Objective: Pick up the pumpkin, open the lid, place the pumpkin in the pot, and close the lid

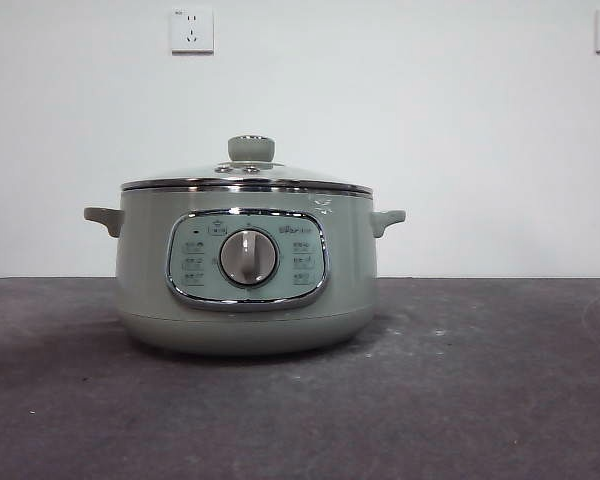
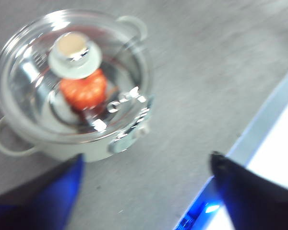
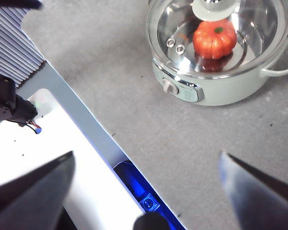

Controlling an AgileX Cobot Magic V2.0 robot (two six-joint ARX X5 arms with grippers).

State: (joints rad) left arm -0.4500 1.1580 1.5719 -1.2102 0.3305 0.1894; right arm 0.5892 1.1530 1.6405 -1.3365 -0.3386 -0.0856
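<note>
Though the front camera hides it behind the pot's wall, I can see the pumpkin (image 3: 214, 39) through the glass from both wrist cameras: it sits inside the pot (image 1: 246, 270), on the shiny inner floor, its green stem showing in the right wrist view. The lid (image 1: 246, 182) is on the pot, its chrome rim seated level all round the top edge, and its pale-green knob (image 1: 251, 148) stands upright at the middle. In the left wrist view the knob (image 2: 75, 52) partly overlaps the pumpkin (image 2: 84, 90), and the picture is somewhat blurred. The control panel with its silver dial (image 1: 248, 257) faces the front camera, with one small handle (image 1: 104, 218) sticking out on each side.

The pot stands on the dark grey worktop (image 1: 480, 380), with a white wall behind it carrying a socket (image 1: 192, 29) high up.

Neither tool touches anything. My left tool (image 2: 146, 182) hangs above the worktop, well apart from the pot, its two jaws spread wide with nothing between them. My right tool (image 3: 146, 184) is likewise held high and clear of the pot, jaws wide and empty, over the worktop's edge where a pale panel (image 3: 62, 158) with a blue light (image 3: 146, 201) runs alongside. Neither arm shows in the front view.
</note>
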